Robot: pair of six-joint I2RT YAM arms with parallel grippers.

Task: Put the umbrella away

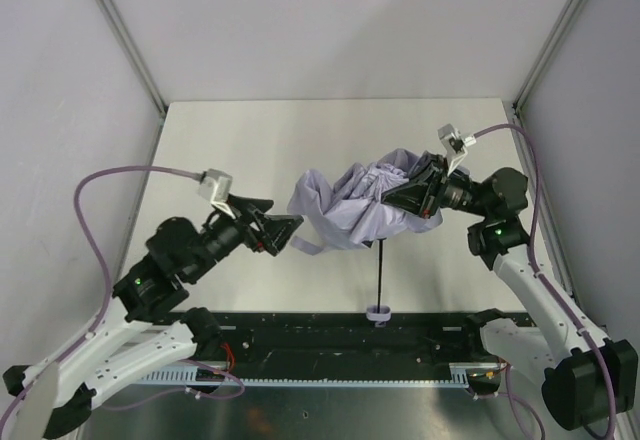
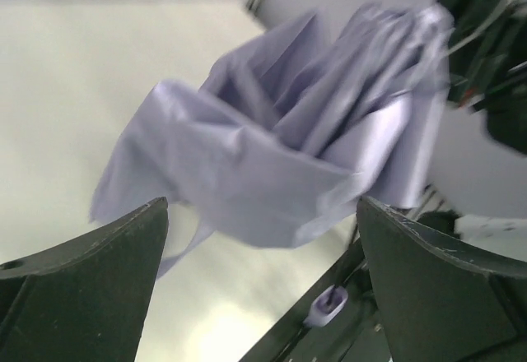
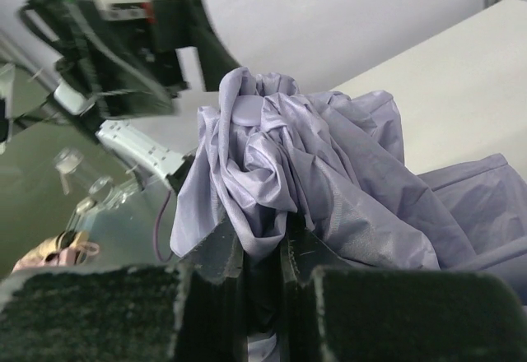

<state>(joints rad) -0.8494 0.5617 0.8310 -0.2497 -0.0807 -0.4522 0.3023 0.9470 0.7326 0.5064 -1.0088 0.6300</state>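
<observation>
The umbrella's crumpled lavender-grey canopy (image 1: 350,205) hangs above the middle of the table. Its thin black shaft (image 1: 381,275) runs down toward me to the small pale handle (image 1: 379,312) at the table's near edge. My right gripper (image 1: 407,197) is shut on a fold of the canopy (image 3: 263,214) and holds it up. My left gripper (image 1: 290,230) is open, just left of the canopy's loose edge, not touching it. In the left wrist view the canopy (image 2: 272,156) hangs ahead of the spread fingers (image 2: 123,255), with the handle (image 2: 327,306) below.
A black rail (image 1: 350,335) runs along the table's near edge, under the handle. Grey walls and metal frame posts (image 1: 120,30) close in the table on three sides. A loose strap (image 1: 305,248) dangles from the canopy near my left gripper.
</observation>
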